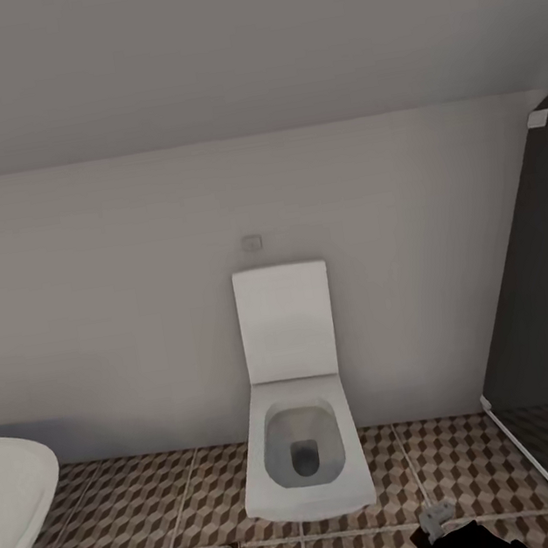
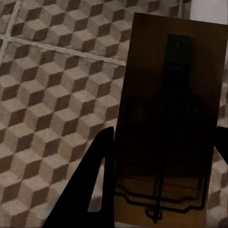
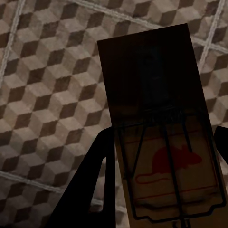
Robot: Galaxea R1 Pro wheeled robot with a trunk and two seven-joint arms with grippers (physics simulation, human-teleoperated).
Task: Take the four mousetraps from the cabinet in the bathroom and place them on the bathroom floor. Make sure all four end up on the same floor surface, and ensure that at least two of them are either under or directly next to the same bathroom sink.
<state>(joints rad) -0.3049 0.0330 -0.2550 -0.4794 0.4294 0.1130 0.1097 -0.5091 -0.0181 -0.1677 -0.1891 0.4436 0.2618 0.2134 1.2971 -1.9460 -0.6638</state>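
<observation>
Each gripper's got a mousetrap clamped between its fingers: left gripper (image 2: 161, 180) grips one mousetrap (image 2: 166, 118), right gripper (image 3: 164, 178) another mousetrap (image 3: 156, 118) with a red mouse print. Both hang above the bathroom floor (image 1: 127, 518). Straight ahead's a white toilet (image 1: 300, 429), basin rim (image 1: 18, 500) off left.

Bathroom floor (image 1: 126, 510): square tiles in a brown-and-beige cube pattern, pale grout lines. White toilet (image 1: 303, 446) stands on it against the far wall, lid up. Edge of a white basin (image 1: 18, 500) overhangs the tiles at left; its footing not visible. Dark partition (image 1: 541, 338) meets the floor at right along a pale strip.
</observation>
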